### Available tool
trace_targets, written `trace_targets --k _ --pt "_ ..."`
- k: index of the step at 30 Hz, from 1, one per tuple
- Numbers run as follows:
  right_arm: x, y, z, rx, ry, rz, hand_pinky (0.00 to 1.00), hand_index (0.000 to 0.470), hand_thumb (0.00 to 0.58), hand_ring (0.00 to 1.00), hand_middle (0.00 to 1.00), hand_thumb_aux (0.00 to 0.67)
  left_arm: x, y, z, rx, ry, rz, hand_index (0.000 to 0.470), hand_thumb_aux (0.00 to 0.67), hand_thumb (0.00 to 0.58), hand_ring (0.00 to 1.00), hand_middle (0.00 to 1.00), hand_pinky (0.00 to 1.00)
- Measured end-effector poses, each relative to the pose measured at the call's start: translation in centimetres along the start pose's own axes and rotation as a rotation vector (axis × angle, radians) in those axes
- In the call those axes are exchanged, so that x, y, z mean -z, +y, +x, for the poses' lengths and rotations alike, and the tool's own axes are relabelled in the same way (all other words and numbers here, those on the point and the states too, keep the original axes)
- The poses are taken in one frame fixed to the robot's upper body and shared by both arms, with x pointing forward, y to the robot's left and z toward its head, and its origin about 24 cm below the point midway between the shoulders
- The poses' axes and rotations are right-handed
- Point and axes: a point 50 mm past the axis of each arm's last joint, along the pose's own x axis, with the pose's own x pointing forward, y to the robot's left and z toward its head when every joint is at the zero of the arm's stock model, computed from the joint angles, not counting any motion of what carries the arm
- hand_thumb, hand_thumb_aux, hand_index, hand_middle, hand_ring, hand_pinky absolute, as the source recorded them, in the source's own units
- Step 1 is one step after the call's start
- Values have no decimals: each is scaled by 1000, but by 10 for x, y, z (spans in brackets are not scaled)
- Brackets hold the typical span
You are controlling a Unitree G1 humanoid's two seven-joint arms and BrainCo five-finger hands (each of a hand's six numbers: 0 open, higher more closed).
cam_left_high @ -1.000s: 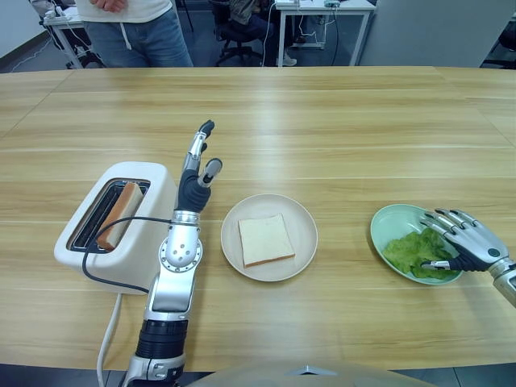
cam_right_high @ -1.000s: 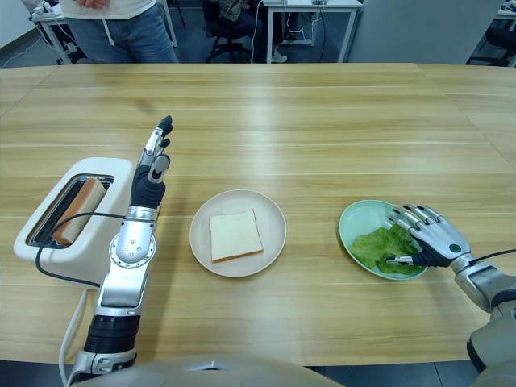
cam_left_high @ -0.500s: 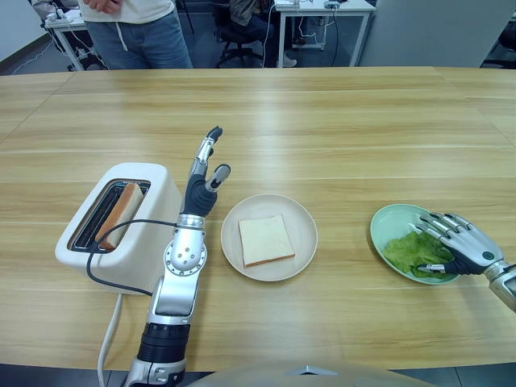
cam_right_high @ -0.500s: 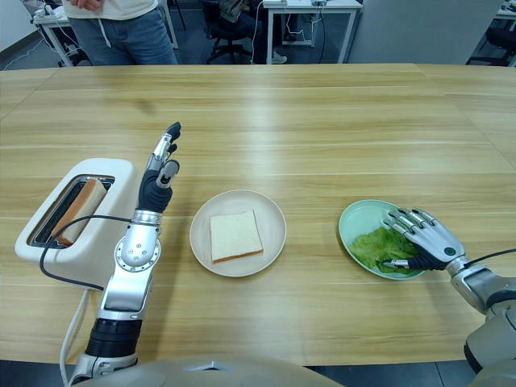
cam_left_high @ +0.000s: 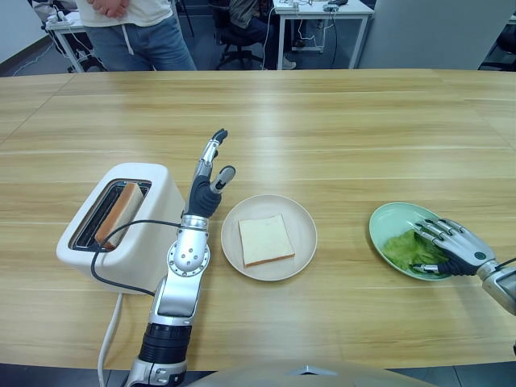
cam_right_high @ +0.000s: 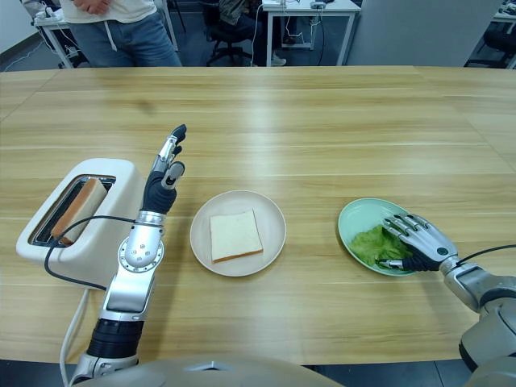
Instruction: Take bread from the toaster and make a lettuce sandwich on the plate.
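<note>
Right hand point(cam_left_high: 450, 250): is lying over lettuce point(cam_left_high: 403, 248), fingers spread; plate point(cam_left_high: 303, 242) is sitting to its left. Left hand point(cam_left_high: 208, 173): is standing straight-fingered beside toaster point(cam_left_high: 153, 201).

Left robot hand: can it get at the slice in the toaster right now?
Probably yes. The left robot hand is open and raised right beside the toaster. The bread slice stands out of the open slot and nothing covers it. Only a black cable loops across the toaster's side.

Lettuce point(cam_right_high: 367, 244) partly under right hand point(cam_right_high: 419, 240)
</note>
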Motion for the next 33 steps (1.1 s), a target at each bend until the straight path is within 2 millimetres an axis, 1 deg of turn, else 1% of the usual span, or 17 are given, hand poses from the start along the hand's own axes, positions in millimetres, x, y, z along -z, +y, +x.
trace_targets --k 1,2,3,4,6,7,9,12,13,15,18,22,23,24,30,33 --pt "0 0 1 5 2 5 0 357 551 0 0 520 0 0 0 0 0 0 0 0 0 0 0 0" --pt "0 -1 1 15 10 12 0 391 567 0 0 570 0 0 0 0 0 1 0 0 0 0 0 0" --pt "0 -2 2 20 15 15 0 391 567 0 0 570 0 0 0 0 0 2 0 0 0 0 0 0" --pt "1 -2 2 24 19 18 0 417 575 0 0 607 0 0 0 1 1 3 0 0 0 0 0 0" --pt "0 -3 4 30 21 21 0 400 570 0 0 583 0 -2 -1 6 1 6 0 0 0 0 0 0" --pt "0 -4 5 32 20 22 0 400 570 0 0 583 0 -2 -1 8 1 6 0 0 0 0 0 0" --pt "-1 -4 6 34 19 24 0 381 563 0 0 554 0 -3 -1 10 2 10 0 0 0 0 0 0" --pt "-1 -4 6 33 20 25 0 375 560 0 0 547 1 -3 -1 12 5 12 0 0 0 0 0 0" --pt "-1 -4 6 34 20 26 0 363 554 0 0 528 1 -3 -1 12 5 12 0 0 0 0 0 0" --pt "-1 -4 7 35 20 27 0 355 550 0 0 518 1 -3 -1 12 6 12 0 0 0 0 0 0" --pt "-2 -5 8 40 18 29 0 354 549 0 0 515 2 -4 -1 13 8 12 0 0 0 0 0 0" --pt "-2 -5 9 47 19 31 0 366 556 0 0 533 6 -6 -2 22 27 12 0 0 0 0 0 0" --pt "-2 -6 10 52 20 30 0 395 568 0 0 575 6 -6 -2 24 27 12 0 0 0 0 0 0" --pt "-1 -8 11 63 20 28 0 460 580 0 0 670 6 -7 -2 26 27 11 0 0 0 0 0 0" --pt "6 -27 21 163 30 8 0 460 580 0 0 670 6 -9 -2 31 26 16 0 0 0 0 0 0" --pt "11 -40 27 221 27 -10 0 460 580 0 0 670 6 -9 -2 30 23 25 0 0 0 0 0 0"
